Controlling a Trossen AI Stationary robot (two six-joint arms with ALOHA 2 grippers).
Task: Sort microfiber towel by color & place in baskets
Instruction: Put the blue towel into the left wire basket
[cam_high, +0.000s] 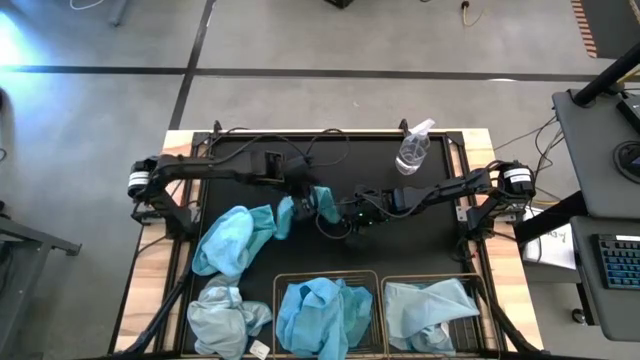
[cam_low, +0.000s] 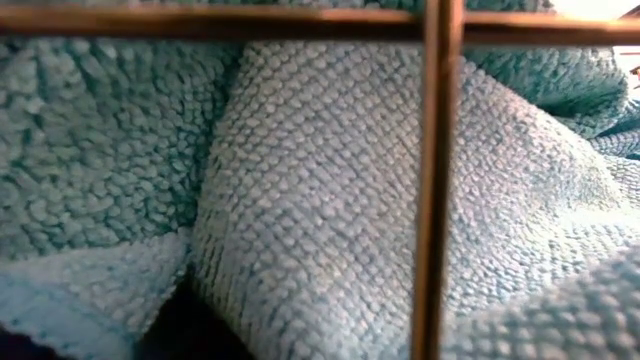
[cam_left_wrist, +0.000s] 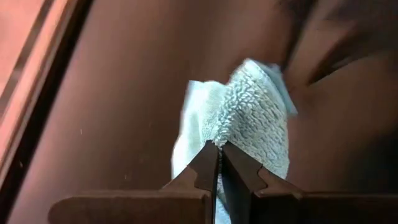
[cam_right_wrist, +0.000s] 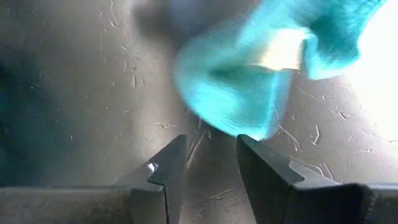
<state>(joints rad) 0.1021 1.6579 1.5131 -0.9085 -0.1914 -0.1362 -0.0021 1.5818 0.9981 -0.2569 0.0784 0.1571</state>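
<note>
I see the counter (cam_high: 150, 270) holding two baskets (cam_high: 327, 280) at its near edge — turquoise cloth in the left, pale cloth in the right. A pale towel (cam_high: 228, 318) lies loose beside them. The turquoise towel (cam_high: 240, 235) stretches toward the centre, where my left gripper (cam_high: 300, 203) is pinched tight on its corner. My right gripper (cam_high: 352, 214) hovers just beside, jaws parted, holding nothing. I judge the pinch thin — a quick lift could slip it, or the trailing cloth could drag against the pale towel.
</note>
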